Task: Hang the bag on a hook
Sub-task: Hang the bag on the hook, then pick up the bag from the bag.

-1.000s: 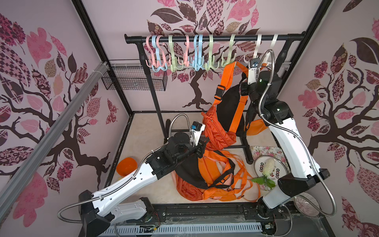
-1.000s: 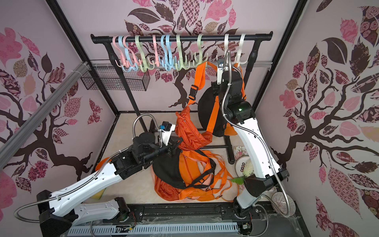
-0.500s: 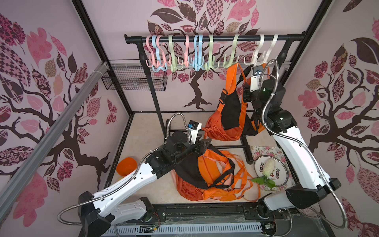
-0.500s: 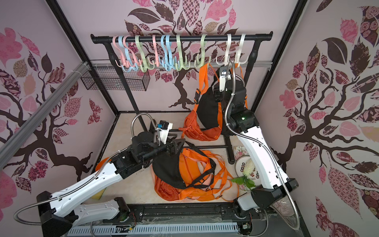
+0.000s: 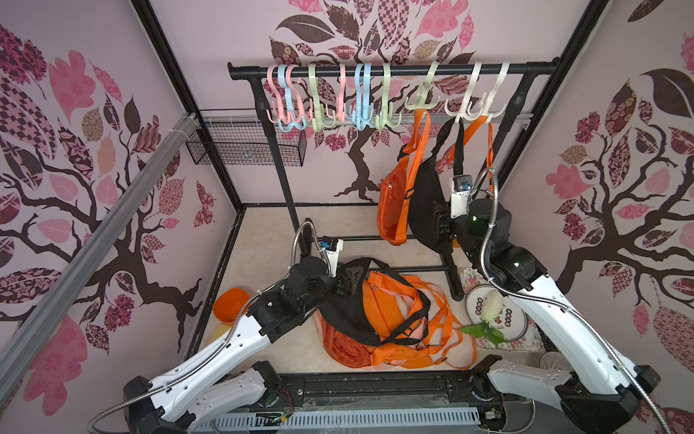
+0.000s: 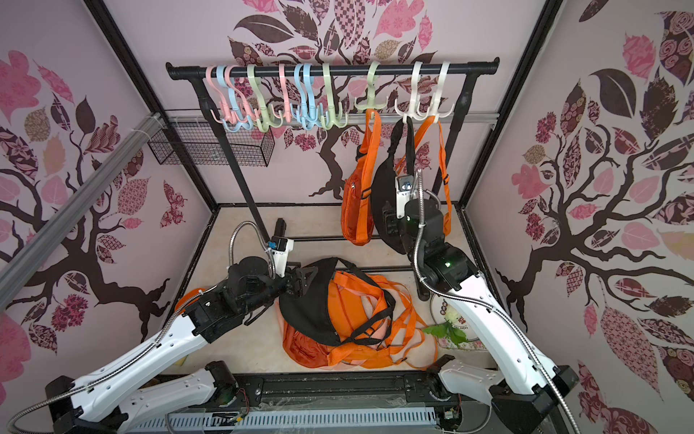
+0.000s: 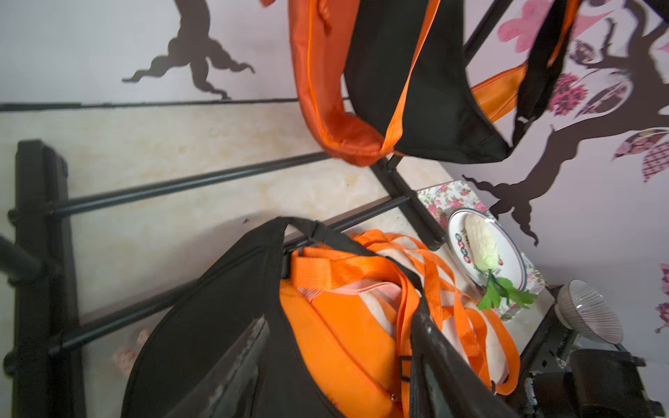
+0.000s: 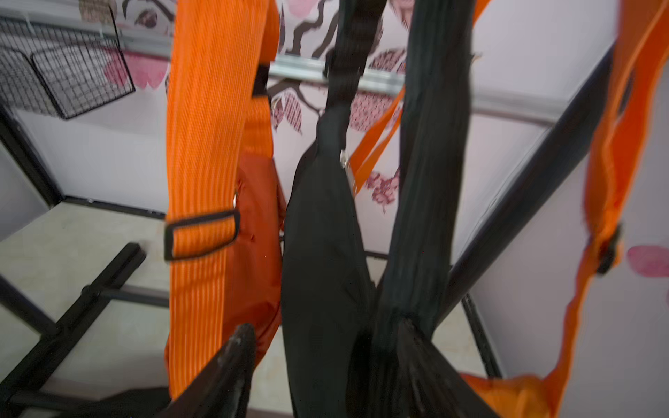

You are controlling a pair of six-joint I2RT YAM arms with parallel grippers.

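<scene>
Orange bag [image 5: 388, 210] hangs by its strap [image 5: 420, 142] on the pale green hook [image 5: 421, 99], beside the black bag [image 5: 424, 214]. Right gripper [image 8: 324, 327] spread wide, clamping nothing; left gripper [image 7: 342, 318] gapes empty over the floor pile [image 5: 386, 312]. Soft, light, floppy stuff, I'd say: grab the strap

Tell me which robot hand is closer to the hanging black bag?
Right. The right gripper is up beside the hanging black bag; the left gripper is down by the pile of bags on the floor.
</scene>
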